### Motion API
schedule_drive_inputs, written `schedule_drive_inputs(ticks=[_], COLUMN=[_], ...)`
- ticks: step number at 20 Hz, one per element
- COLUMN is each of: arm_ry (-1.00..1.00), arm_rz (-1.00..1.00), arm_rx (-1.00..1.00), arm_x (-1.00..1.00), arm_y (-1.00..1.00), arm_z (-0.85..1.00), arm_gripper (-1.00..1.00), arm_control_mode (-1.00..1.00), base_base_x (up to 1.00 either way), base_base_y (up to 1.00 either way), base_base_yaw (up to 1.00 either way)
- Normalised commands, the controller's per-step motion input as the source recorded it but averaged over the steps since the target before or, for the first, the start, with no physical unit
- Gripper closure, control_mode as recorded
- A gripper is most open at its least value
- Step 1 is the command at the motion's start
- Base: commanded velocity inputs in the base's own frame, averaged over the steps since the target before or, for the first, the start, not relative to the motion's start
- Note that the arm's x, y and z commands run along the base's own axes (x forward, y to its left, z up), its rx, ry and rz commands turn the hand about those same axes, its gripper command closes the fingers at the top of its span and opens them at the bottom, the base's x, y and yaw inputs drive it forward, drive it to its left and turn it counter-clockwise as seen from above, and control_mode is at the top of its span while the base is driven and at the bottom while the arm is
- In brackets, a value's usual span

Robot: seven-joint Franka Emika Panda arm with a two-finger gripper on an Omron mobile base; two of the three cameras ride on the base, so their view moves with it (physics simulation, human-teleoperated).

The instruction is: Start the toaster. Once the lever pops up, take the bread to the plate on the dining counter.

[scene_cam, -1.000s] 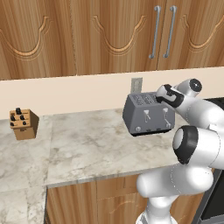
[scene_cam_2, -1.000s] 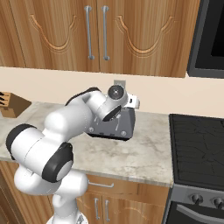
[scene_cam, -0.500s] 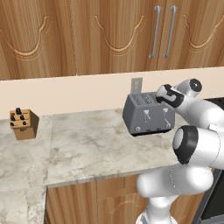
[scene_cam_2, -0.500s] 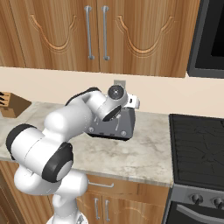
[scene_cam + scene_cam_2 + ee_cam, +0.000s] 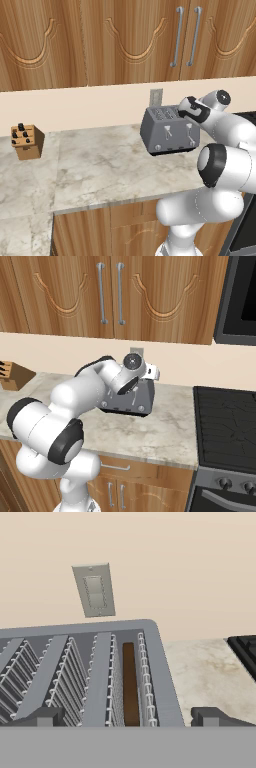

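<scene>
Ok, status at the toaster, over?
Gripper open, empty, over the toaster. Bread sits in the slot nearest the stove. Both levers up. Nothing in the way.

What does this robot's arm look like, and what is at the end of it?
A chunky arm of glossy white rounded shells with dark bands at the joints. It ends in a gripper with two small dark grey blocky fingertips. No cables or markings show.

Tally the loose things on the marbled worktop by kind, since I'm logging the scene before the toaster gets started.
Boxy grey metal four-slot toaster: 1
Thin dark-brown bread slice, sitting in the toaster's end slot: 1
Wooden knife block with dark handles: 1
Total: 3
</scene>
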Motion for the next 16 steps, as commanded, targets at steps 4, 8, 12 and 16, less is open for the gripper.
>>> schedule_drive_inputs(ticks=[4, 8, 12, 16], arm_ry=[0.00, 0.00, 0.00, 0.00], arm_rz=[0.00, 0.00, 0.00, 0.00], arm_rx=[0.00, 0.00, 0.00, 0.00], arm_x=[0.00, 0.00, 0.00, 0.00], arm_y=[0.00, 0.00, 0.00, 0.00], arm_z=[0.00, 0.00, 0.00, 0.00], arm_gripper=[-1.00, -1.00, -1.00, -1.00], arm_control_mode=[-1.00, -1.00, -1.00, -1.00], base_base_x=[0.00, 0.00, 0.00, 0.00], base_base_y=[0.00, 0.00, 0.00, 0.00], base_base_yaw=[0.00, 0.00, 0.00, 0.00])
